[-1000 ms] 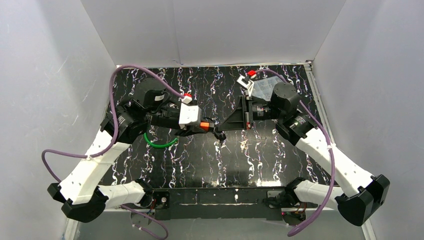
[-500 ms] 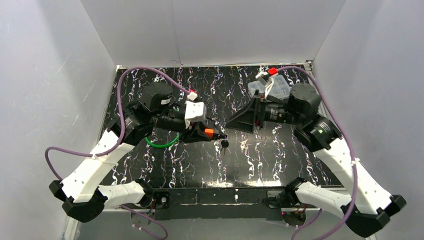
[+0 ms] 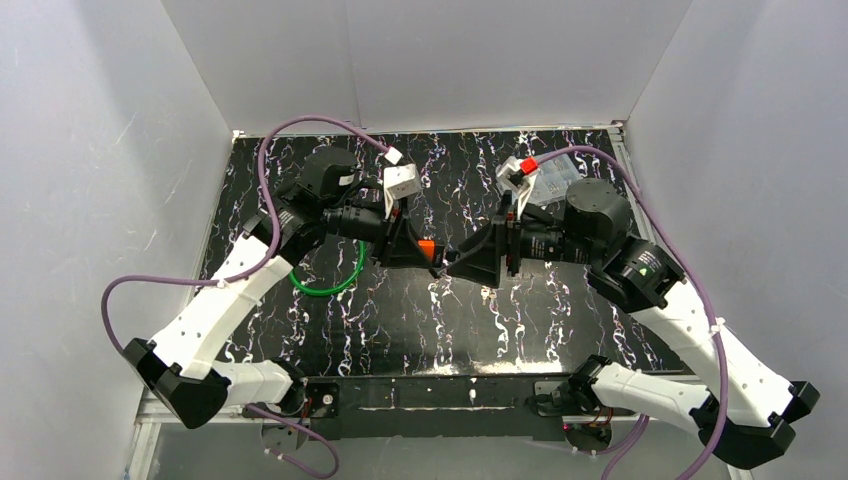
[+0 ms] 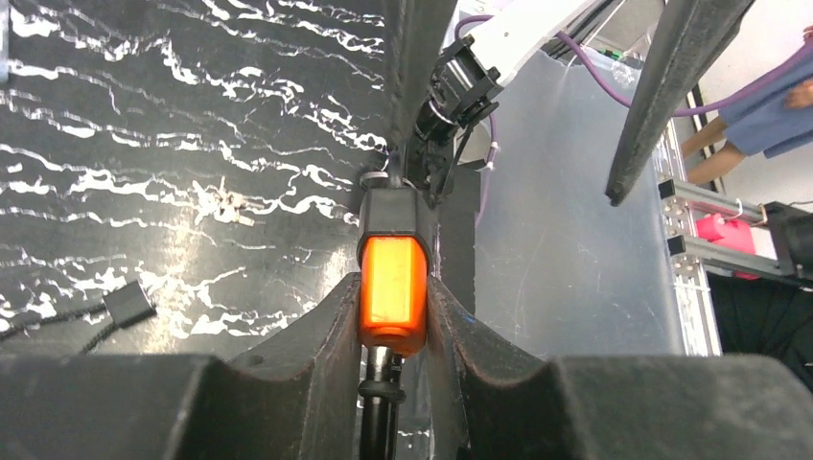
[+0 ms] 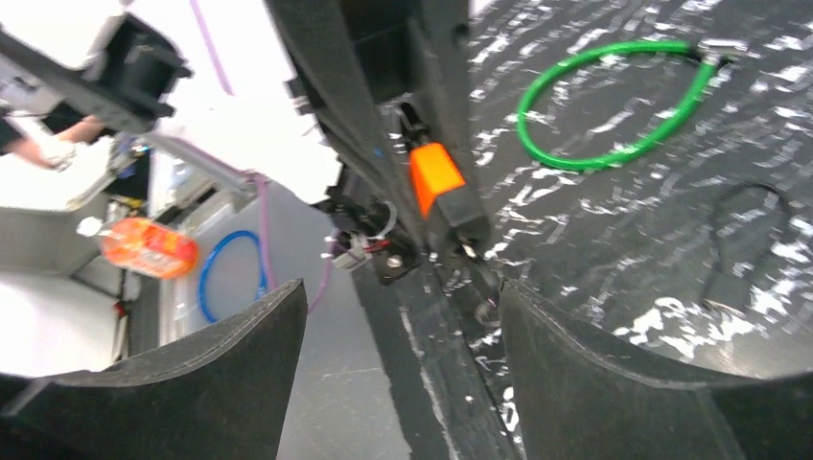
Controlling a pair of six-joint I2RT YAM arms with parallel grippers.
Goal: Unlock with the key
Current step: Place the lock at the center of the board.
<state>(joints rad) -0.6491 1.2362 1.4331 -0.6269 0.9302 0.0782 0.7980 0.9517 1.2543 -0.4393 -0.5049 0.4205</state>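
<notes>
From above, the left gripper [image 3: 430, 256] pinches the orange-and-black plastic lock body [image 3: 426, 247] above the black marbled table [image 3: 400, 320], with the right gripper [image 3: 452, 265] just beside it. In the left wrist view, both fingers [image 4: 321, 355] clamp the lock. In the right wrist view, the right gripper's jaws stand spread wide facing the lock's end, and the green cable loop [image 5: 614, 105] lies on the table beyond.

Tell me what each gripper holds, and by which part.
The left gripper clamps the lock by the sides of its orange body. The right gripper is open, holding nothing.

Overhead cam; wrist cams opposed (share lock [image 4: 392, 287]).
</notes>
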